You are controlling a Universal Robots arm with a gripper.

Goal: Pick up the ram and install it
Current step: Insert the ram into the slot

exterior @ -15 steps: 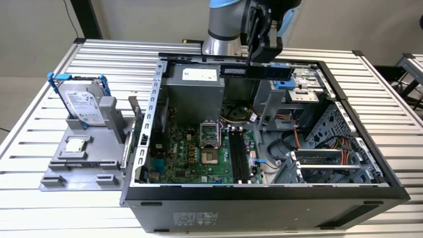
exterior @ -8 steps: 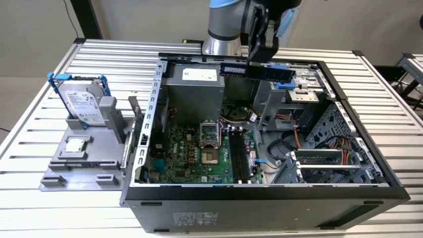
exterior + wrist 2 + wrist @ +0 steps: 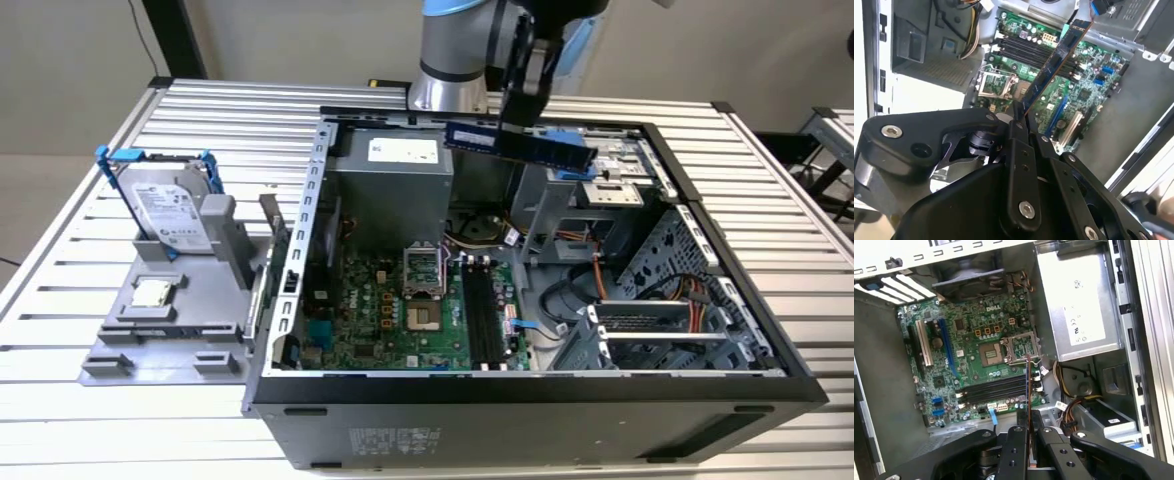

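Pick done: end effector (image 3: 515, 118) clamped on the ram (image 3: 518, 143), held above the open case (image 3: 534, 400). Not seated; memory slots (image 3: 483, 320) look empty.

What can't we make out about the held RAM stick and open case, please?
- Dark blue-green RAM stick: its gripped middle, both wrist views, hidden by the jaws of the black gripper.
- Black memory slots: latch positions, exterior view, too small.
- Grey robot arm: upper part, exterior view, cut by top edge.
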